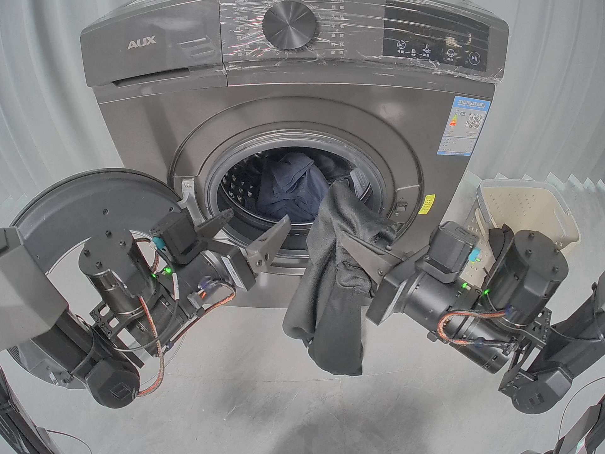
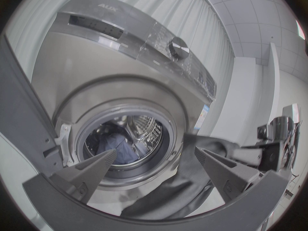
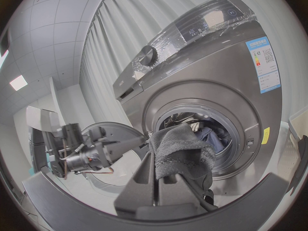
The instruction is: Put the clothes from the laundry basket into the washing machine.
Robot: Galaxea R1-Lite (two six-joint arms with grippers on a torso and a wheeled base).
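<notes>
Two arms face the grey front-loading washing machine (image 1: 157, 115) in the head view. At centre frame, the right end effector (image 1: 353, 244) is clamped shut on a dark grey knitted garment (image 1: 328, 285). The cloth's upper end leans at the round drum opening, and most of it hangs down the machine's front toward the floor. Left of centre, the left end effector (image 1: 261, 217) is spread wide and empty, just below the opening. A blue garment (image 1: 293, 187) lies inside the drum. The cream perforated laundry basket (image 1: 523, 206) stands at right.

From the left wrist view, the left end effector (image 2: 153, 154) has its jaws well apart with nothing between them. The dark grey knitted garment (image 2: 166, 196) sags beneath them.

From the right wrist view, the right end effector (image 3: 155, 174) pinches a fold of the dark grey knitted garment (image 3: 183, 151) in front of the opening.

My judgement is that letting go now would probably let the garment slide to the floor, since most of its weight hangs outside. Pushing inward could also drag the trailing end against the door seal.
</notes>
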